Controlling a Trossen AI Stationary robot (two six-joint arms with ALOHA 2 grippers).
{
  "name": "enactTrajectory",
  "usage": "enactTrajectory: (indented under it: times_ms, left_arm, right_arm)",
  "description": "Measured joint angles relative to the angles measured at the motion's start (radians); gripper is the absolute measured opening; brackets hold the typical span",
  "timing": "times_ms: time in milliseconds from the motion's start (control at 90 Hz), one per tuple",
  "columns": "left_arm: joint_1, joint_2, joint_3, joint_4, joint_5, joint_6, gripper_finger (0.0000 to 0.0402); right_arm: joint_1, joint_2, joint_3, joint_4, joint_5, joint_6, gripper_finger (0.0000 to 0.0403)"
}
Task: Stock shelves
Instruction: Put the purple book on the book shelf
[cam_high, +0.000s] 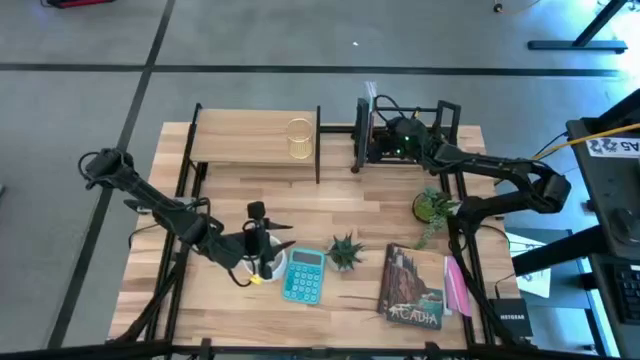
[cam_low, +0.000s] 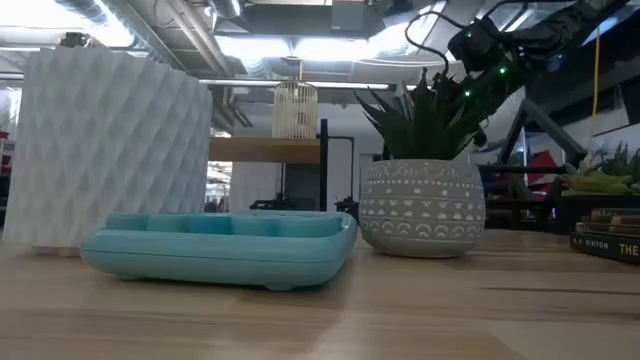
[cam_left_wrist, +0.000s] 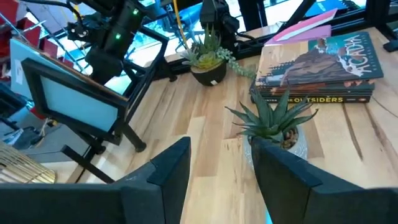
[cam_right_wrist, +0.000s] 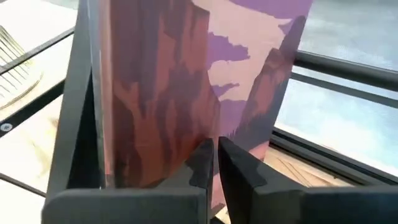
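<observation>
Wooden surface (cam_high: 330, 215) carries both shelves at far edge. Right hand (cam_right_wrist: 214, 163) closed and resting against upright book (cam_right_wrist: 186, 81), steadying it inside black rack (cam_high: 405, 135). Left hand (cam_left_wrist: 221, 168) apart, waiting near succulent (cam_left_wrist: 273, 121).

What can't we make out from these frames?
- Right gripper, high view: fingertips hidden by its own wrist over the black rack.
- Right wrist view: the book cover fills the middle of the frame and hides the rack's contents.
- Left gripper, high view: too small to see what it touches.
- Low view: white textured block and calculator hide the table behind.
</observation>
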Motion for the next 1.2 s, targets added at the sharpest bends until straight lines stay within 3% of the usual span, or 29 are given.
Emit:
enactTrajectory:
  times_ms: [244, 433, 733, 922, 1200]
  left_arm:
    - [0.000, 0.000, 0.000, 0.000, 0.000, 0.000, 0.0155]
    - [0.000, 0.000, 0.000, 0.000, 0.000, 0.000, 0.0155]
    - [0.000, 0.000, 0.000, 0.000, 0.000, 0.000, 0.0155]
    - [0.000, 0.000, 0.000, 0.000, 0.000, 0.008, 0.0155]
    - [0.000, 0.000, 0.000, 0.006, -0.002, 0.027, 0.0155]
  right_arm:
    - [0.000, -0.008, 0.000, -0.006, 0.001, 0.000, 0.0010]
    - [0.002, -0.089, 0.000, -0.057, 0.105, -0.005, 0.0002]
    - [0.002, -0.186, 0.000, -0.228, 0.057, 0.061, 0.0001]
    - [0.002, -0.116, 0.000, -0.327, -0.041, 0.117, 0.0000]
    - [0.030, 0.058, 0.000, -0.159, -0.073, 0.133, 0.0000]
